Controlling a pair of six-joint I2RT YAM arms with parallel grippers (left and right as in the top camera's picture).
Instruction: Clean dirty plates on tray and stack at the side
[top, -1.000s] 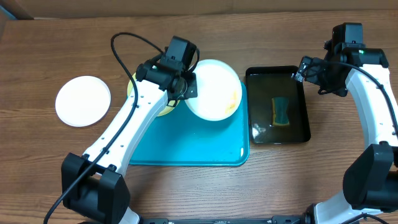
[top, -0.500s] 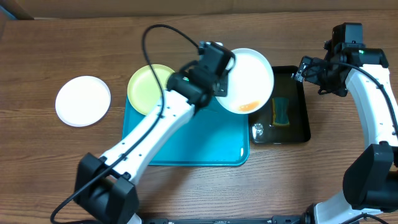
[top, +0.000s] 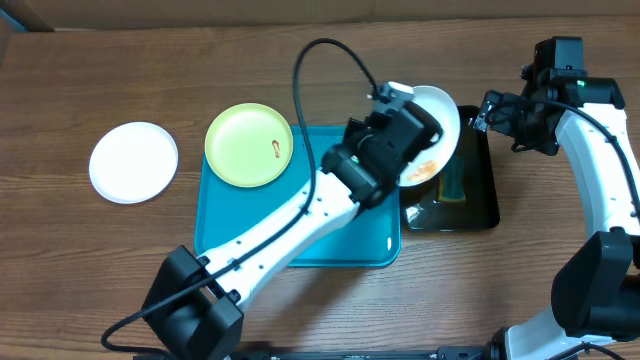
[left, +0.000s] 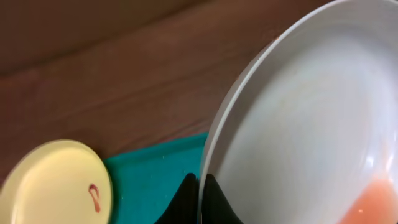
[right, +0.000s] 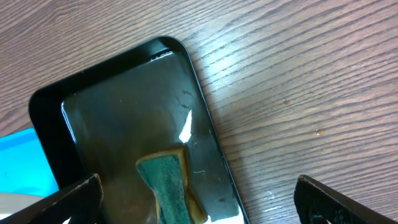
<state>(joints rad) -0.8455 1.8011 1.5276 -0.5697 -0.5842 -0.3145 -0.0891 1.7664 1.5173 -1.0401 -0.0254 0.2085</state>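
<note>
Left gripper: dark fingers clamped on the rim of the smeared white plate, one on each face. The plate is held up and tilted, with an orange smear on its low side. From overhead it hangs above the gap between the turquoise tray and the black tray, covering the black tray's far-left corner. Right gripper: fingers spread wide, gripping nothing, above the black tray's far end. A green sponge lies inside the black tray. The yellow-green plate, with a small smear, sits on the turquoise tray's far-left corner and overhangs the rim. The second white plate lies flat on the wooden table, off to the left, apart from the tray.
</note>
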